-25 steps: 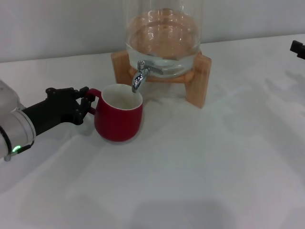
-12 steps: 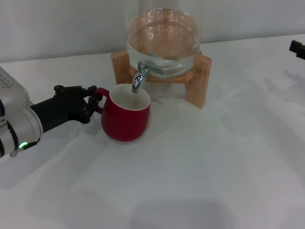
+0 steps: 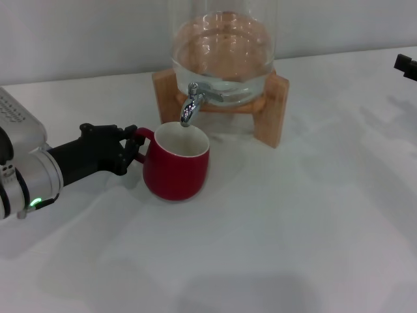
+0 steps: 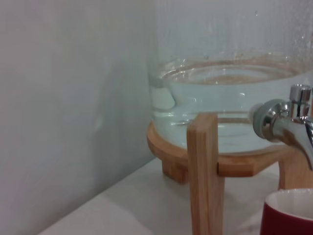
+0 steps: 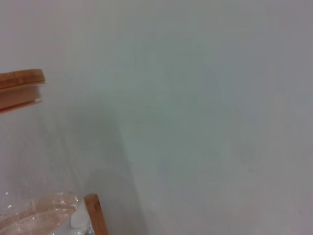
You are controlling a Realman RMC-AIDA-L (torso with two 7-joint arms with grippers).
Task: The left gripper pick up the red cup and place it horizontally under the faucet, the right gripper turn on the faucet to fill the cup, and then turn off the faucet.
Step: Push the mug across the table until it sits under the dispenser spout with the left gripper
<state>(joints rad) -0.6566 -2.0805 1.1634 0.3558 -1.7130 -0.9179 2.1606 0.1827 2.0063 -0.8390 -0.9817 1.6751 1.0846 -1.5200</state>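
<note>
The red cup (image 3: 176, 163) stands upright on the white table, its open mouth right below the chrome faucet (image 3: 191, 104) of the glass water dispenser (image 3: 221, 52). My left gripper (image 3: 133, 149) is shut on the cup's handle from the left side. In the left wrist view the faucet (image 4: 286, 122) shows above the cup's rim (image 4: 288, 210). Only the tip of my right gripper (image 3: 405, 65) shows at the far right edge, well away from the faucet.
The dispenser rests on a wooden stand (image 3: 270, 107) at the back of the white table (image 3: 293, 228). A plain wall stands behind it. The right wrist view shows the dispenser's wooden lid (image 5: 19, 88) and the wall.
My left gripper has carried the cup to the right, from just left of the faucet to right below its spout. The right gripper has not moved.
</note>
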